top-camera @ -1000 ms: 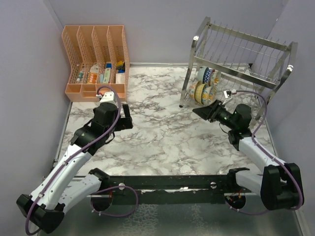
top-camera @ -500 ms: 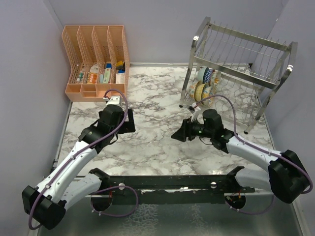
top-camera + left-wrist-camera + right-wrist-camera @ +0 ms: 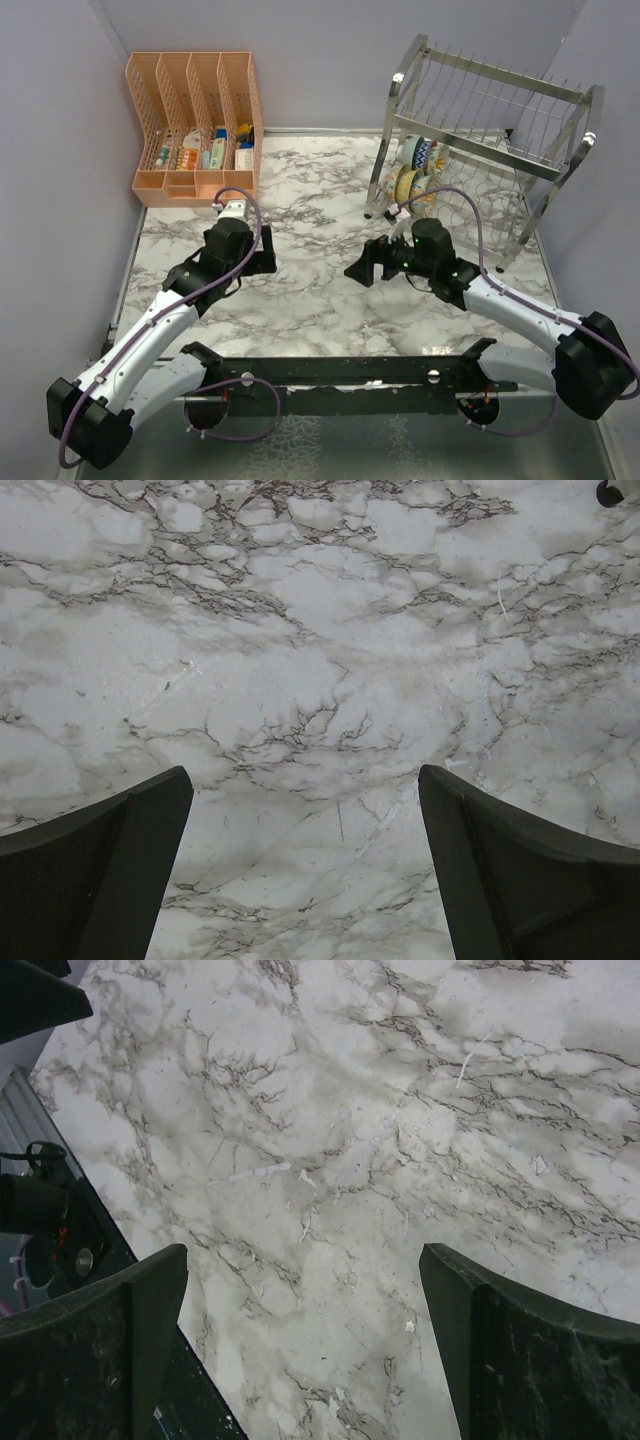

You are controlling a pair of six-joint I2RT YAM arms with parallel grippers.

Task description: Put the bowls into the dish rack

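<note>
At the far left you see a peach mesh organizer (image 3: 195, 90) with four slots, and small packets (image 3: 205, 155) sit in its near part. It stands on the marble-patterned table (image 3: 320, 200), close to the lilac wall (image 3: 60, 150).

One overhead, two wrist views
Overhead sees the whole marble table (image 3: 320, 200); wrist cameras face it closely
</note>
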